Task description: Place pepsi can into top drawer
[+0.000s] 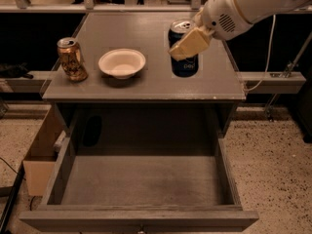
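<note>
Gripper [186, 44] is grasping the pepsi can [184, 65] at upper centre.
Top drawer [141, 182] is sitting open across the lower frame.

End effector [183, 45] clamped on the pepsi can [185, 66] at the right of the tabletop [146, 87]. Only one tan finger [191, 43] on show, the other hidden behind the can. Logo mostly covered by that finger. Arm cut off by the top and right edges. Front of the top drawer [141, 179] cropped at the bottom edge. Print on the gold can [72, 60] too small to read.
</note>
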Robot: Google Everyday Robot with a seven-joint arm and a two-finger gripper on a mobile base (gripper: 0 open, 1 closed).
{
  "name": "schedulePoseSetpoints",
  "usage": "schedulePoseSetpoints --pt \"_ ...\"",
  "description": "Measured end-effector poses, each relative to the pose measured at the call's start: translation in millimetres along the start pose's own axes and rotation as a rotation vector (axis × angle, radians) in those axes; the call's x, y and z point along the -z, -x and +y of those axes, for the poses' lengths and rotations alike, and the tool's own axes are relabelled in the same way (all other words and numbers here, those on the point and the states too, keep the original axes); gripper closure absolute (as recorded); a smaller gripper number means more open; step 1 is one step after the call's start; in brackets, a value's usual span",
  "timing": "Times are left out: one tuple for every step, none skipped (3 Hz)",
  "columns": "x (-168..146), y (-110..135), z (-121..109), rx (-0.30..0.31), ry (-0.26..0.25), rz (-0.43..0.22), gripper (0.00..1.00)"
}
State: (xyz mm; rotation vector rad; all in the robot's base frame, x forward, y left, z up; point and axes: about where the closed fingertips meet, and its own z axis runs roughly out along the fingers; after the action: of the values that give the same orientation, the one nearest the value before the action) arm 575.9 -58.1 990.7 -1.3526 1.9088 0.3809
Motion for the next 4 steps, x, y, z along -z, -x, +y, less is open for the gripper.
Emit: schedulePoseSetpoints --pt "47 -16 44 -0.052 -0.02 0.068 1.0" --pt "81 -39 82 -0.124 -0.022 0.091 1.0" --pt "87 -42 83 -0.139 -0.032 0.084 1.0" --pt "81 -41 60 -0.144 -0.073 0.04 1.0"
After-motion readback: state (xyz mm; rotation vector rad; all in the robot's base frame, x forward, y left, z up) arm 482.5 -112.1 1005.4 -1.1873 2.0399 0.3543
